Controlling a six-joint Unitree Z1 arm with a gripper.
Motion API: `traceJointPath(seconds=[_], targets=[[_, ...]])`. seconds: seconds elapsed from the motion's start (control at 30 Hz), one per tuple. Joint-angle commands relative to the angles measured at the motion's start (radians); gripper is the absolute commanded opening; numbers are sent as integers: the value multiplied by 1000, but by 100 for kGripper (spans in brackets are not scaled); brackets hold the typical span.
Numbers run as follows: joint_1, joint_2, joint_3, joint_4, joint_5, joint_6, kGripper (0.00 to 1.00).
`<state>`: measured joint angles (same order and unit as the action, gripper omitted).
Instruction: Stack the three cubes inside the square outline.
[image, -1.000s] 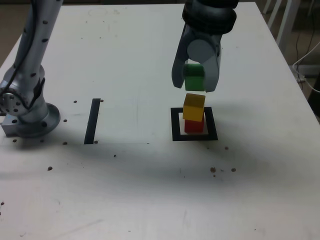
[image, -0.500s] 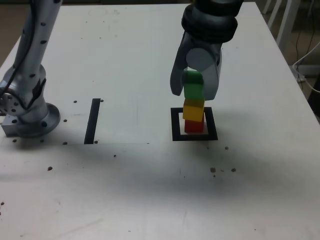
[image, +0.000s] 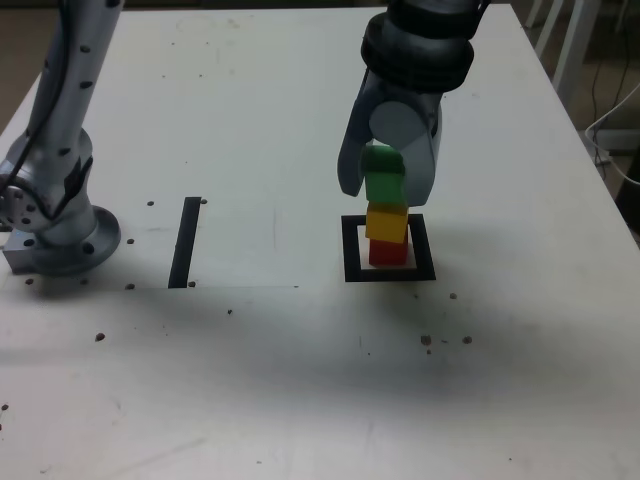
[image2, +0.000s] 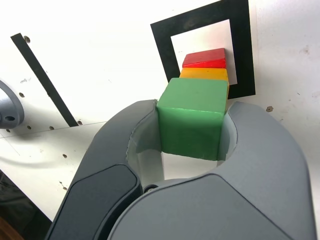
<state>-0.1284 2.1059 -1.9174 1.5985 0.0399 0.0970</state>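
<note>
Clearly, green is meant to crown the tower

Across the room the pale worktop (image: 250, 370) gives the cubes a broad, flat base, and the arm reaches over it from above, probably so that nothing nudges the stack from the side. The claw (image2: 192, 132) is pinching the green cube (image2: 192, 117) by two opposite sides, which leaves its underside free to meet whatever it is set on. The straight black strip (image: 185, 243) lies well apart, with no part in the build that I can see.

On the worktop the square outline (image: 353, 270) marks where the tower belongs. The red cube (image: 388, 253) sits on the white centre within it, serving as the foot. The yellow cube (image: 386, 224) rests on red, a middle step offering its top to green. Green looks to be right over yellow, very close or already touching; I can't tell which from here. I'd judge this the last placement, so the grip should loosen only once green bears squarely on yellow. Let go crooked, or pressed too hard, it could tip the column.
</note>
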Motion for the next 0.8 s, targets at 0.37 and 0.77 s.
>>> traceJointPath(seconds=[0.37,0.77], targets=[[-18,1,5,23,1,-13,32],[-19,3,3,7,2,-3,95]])
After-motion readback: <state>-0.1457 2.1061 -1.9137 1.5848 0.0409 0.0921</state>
